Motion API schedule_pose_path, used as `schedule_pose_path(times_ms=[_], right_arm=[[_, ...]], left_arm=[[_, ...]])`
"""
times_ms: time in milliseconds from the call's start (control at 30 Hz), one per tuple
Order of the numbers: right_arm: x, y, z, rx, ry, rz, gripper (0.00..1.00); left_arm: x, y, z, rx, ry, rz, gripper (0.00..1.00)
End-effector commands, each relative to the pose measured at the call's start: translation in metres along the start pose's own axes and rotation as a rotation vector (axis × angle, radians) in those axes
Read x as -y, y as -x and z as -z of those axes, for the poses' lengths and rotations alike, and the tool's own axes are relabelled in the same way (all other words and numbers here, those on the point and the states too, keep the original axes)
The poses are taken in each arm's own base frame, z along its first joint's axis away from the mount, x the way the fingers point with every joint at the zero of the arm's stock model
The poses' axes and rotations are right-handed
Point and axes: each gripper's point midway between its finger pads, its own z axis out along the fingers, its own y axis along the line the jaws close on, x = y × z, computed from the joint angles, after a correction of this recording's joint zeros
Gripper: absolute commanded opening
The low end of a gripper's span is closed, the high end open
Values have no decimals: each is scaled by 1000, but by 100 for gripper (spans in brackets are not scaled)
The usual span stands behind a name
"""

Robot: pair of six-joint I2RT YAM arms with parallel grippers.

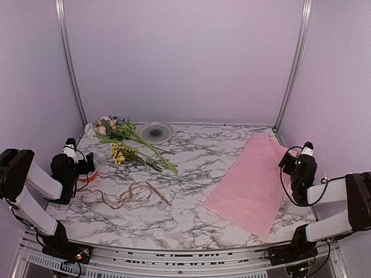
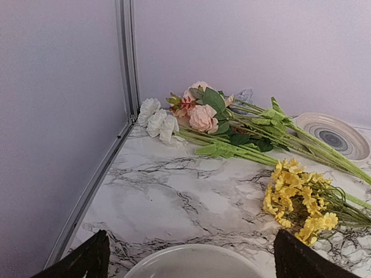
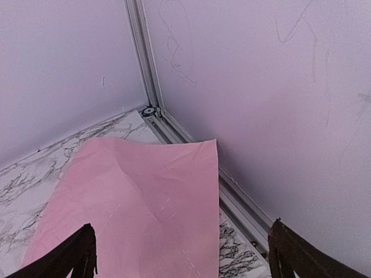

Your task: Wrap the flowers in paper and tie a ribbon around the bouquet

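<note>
Here we are at the start line: both arms sit tucked at the near corners of the counter (image 1: 191, 156), nothing wrapped or tied yet. Our left pincer (image 2: 188, 262) is spread wide with nothing between its fingers, and the right pincer (image 3: 182, 250) is just as wide and just as empty. Now the layout that matters. The flowers (image 1: 116, 130) lie in the far-left corner, straight ahead of the left pincer, blooms toward the corner post and the long green stems running diagonally away toward the middle of the counter. The yellow sprig (image 1: 120, 154) lies just beside them on the near side. The paper (image 1: 252, 179) lies flat on the right, directly under and ahead of the right pincer, its long axis slanting from the far-right corner down toward the near centre. So flowers and paper are well apart, and we'd judge the left arm is the one to carry the bunch across, stems trailing, onto the sheet. The ribbon (image 1: 130, 194) waits in a loose curl near the left arm, beside the orange-red bowl (image 1: 88, 174). A round striped dish (image 1: 155, 132) sits just behind the stems; a careless lift could brush it.
</note>
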Motion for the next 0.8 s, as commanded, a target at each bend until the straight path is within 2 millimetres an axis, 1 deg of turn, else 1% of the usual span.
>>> schedule_pose_path(times_ms=[0,67,133,233,300,333,367,400,433,467,500,533,567,600,633,667,700,767], right_arm=[[8,9,-1,34,-45,-31,100],[15,10,-2,40,-92,-61,100],[17,10,-3,34,-112,-60,100],[10,13,-9,-8,-100,-20,100],[2,13,-12,-58,-74,24,100],[-6,14,-15,-81,-43,47,98],[-16,12,-19,-118,0,78,94],[-30,19,-25,-150,45,95,89],[-41,18,-30,-206,84,110,86],[-51,11,-34,-276,116,125,83],[-61,8,-38,-330,151,131,80],[-69,-3,-42,-403,176,142,77],[-74,-14,-43,-477,196,147,76],[-78,-18,-46,-523,199,144,76],[-78,-23,-48,-566,186,141,76],[-76,-24,-52,-590,161,146,78],[-72,-23,-55,-601,129,153,80],[-58,-22,-63,-608,69,151,85]], left_arm=[[1,14,-2,44,-3,7,99],[1,13,-1,43,-2,6,99],[1,13,-1,43,-4,6,99],[1,20,-1,54,-4,3,99],[-5,30,2,53,34,17,99],[-7,32,5,49,43,21,99],[-7,37,10,66,40,20,99],[-1,43,15,87,22,4,99],[5,55,23,125,13,-18,99],[12,65,30,153,23,-24,99],[20,77,39,194,11,-10,99],[35,89,47,229,-34,2,97],[51,105,54,265,-85,11,95],[68,117,59,279,-134,7,93],[89,125,60,264,-189,-9,92],[108,131,60,237,-241,-27,91],[129,130,59,188,-299,-48,90],[169,119,60,98,-412,-80,88]])
